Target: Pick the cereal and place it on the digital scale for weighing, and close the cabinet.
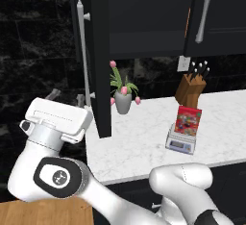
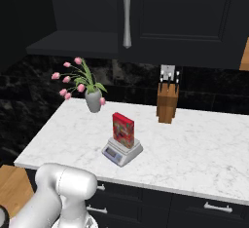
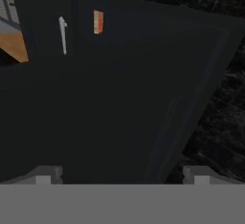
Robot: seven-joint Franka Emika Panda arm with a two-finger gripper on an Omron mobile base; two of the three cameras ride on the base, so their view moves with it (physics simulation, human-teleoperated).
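The red cereal (image 1: pixel 188 120) (image 2: pixel 123 129) stands upright on the digital scale (image 1: pixel 180 144) (image 2: pixel 121 152), mid-counter. One door (image 1: pixel 101 75) of the black cabinet (image 1: pixel 144 17) (image 2: pixel 185 12) swings out over the counter's left end, its silver bar handle (image 1: pixel 82 51) on the outer face. My gripper (image 1: pixel 66 97) is left of that door, just below the handle, open and holding nothing. In the hand view the gripper (image 3: pixel 122 175) faces the dark door panel (image 3: pixel 134 98) from close up, with its fingertips (image 3: pixel 45 174) set wide apart.
A grey vase of pink tulips (image 1: pixel 122 96) (image 2: pixel 92 98) stands at the back left of the white marble counter (image 1: pixel 144 147) (image 2: pixel 204 154). A wooden knife block (image 1: pixel 190 90) (image 2: pixel 167 103) stands behind the scale. A sliver of an orange box (image 1: pixel 187 22) (image 3: pixel 98 22) shows inside the cabinet.
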